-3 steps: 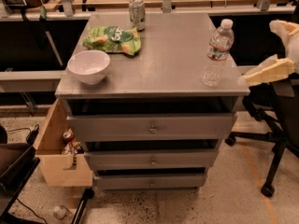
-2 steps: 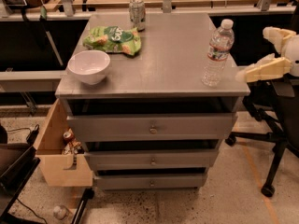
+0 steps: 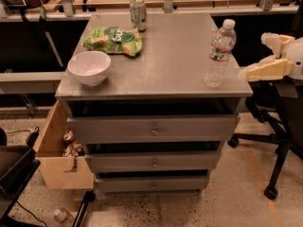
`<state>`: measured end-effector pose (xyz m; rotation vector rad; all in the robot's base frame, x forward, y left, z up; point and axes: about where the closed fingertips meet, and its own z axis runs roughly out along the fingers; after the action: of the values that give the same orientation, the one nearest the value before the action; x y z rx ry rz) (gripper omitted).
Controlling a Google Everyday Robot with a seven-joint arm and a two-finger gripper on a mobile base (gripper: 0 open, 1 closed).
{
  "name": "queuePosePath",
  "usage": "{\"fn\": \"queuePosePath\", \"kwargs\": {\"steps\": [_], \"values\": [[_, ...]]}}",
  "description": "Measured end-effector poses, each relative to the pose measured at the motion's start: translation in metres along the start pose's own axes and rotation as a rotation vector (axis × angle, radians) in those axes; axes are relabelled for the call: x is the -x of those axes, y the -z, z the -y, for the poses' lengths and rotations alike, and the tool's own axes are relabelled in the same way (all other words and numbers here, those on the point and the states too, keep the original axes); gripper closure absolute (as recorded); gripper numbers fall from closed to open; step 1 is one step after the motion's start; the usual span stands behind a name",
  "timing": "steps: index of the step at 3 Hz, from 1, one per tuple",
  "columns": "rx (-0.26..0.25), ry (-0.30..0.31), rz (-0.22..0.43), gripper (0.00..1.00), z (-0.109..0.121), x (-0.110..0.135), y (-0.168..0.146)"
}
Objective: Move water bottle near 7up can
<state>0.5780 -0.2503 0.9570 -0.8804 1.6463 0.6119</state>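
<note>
The water bottle, clear with a white cap and a white-and-red label, stands upright near the right front corner of the grey cabinet top. The 7up can stands upright at the far edge, left of centre. My gripper is at the right edge of the view, just right of the bottle at about its label height. Its cream fingers are spread apart and hold nothing. It is not touching the bottle.
A green snack bag lies in front of the can. A white bowl sits at the front left. The cabinet has drawers below and a wooden box with items at its left. An office chair base stands at the right.
My gripper has shifted a little to the left, closer to the water bottle. The bottle, can, bag and bowl have not moved.
</note>
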Motion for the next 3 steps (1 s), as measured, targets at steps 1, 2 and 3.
{"fn": "queuePosePath", "kwargs": {"steps": [1,2,3], "values": [[0.034,0.043,0.010,0.00,0.002,-0.006,-0.017],[0.081,0.086,0.049,0.00,0.012,-0.015,-0.039],[0.105,0.092,0.076,0.00,0.024,-0.025,-0.056]]}}
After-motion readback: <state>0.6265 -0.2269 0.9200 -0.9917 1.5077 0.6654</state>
